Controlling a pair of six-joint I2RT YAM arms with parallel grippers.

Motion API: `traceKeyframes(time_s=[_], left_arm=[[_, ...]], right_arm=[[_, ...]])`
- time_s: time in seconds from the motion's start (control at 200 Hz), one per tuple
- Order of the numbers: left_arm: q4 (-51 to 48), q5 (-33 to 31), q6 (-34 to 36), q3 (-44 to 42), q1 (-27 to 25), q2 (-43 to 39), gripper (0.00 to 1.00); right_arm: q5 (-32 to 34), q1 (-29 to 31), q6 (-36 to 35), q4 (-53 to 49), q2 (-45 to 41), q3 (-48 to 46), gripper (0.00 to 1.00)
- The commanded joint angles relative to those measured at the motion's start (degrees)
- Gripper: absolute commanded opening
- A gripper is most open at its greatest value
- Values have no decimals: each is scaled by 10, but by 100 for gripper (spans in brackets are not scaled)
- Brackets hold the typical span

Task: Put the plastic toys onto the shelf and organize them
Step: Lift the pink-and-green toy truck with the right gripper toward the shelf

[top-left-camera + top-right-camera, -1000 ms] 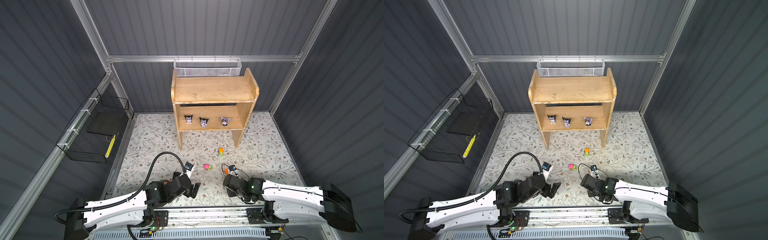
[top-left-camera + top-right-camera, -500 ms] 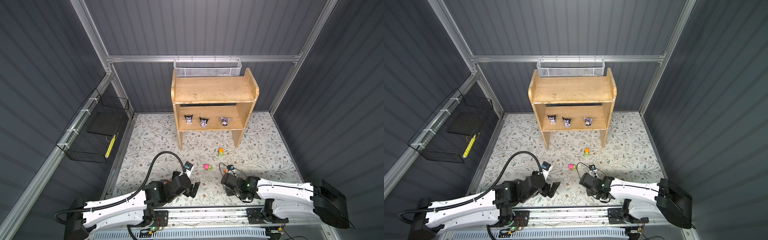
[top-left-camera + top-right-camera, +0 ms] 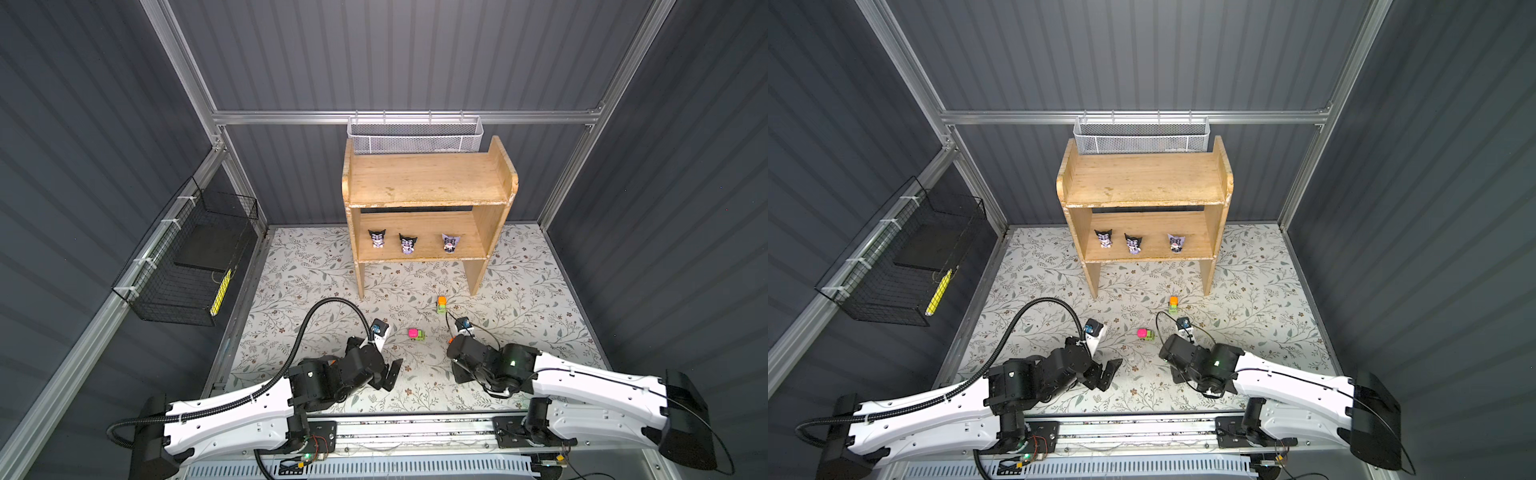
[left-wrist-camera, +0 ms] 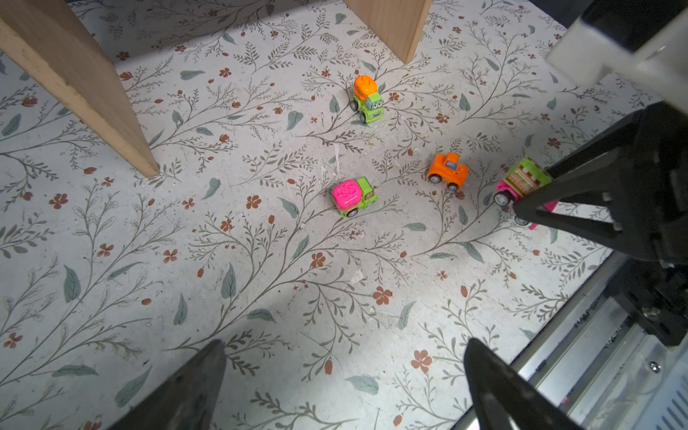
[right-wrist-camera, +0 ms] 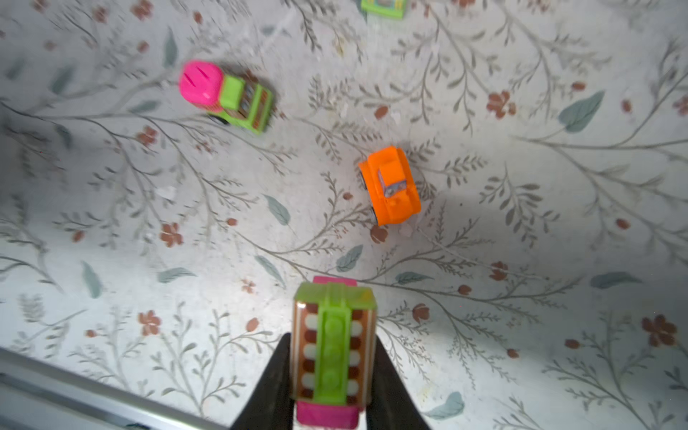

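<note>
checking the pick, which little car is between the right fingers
The green-roofed car with the pink base, clamped by the fingers of the right gripper. The plain orange car, pink-drum truck and orange-drum truck sit free on the mat.

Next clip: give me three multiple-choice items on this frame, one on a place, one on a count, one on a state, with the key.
1. Where do the figurines stand on the shelf? A top tier; B lower tier; C side panel.
2. How many cars show ungripped on the floor? A one; B six; C three.
3. The right gripper is: A shut on the green-and-pink car; B open; C shut on a figurine.
Key: B, all three stand below the top tier; C, the left wrist view shows three loose; A, its jaws clamp the car's sides.
</note>
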Motion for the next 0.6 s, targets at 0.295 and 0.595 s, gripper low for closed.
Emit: traceKeyframes(time_s=[0.295,0.595], left_arm=[[-63,-49,104,200,-2,73,100],[-97,-22,187,395,31,180,100]], right_arm=[[83,-20,-117,-247,-21,311,28],[45,-137,-254,-286,41,541,28]])
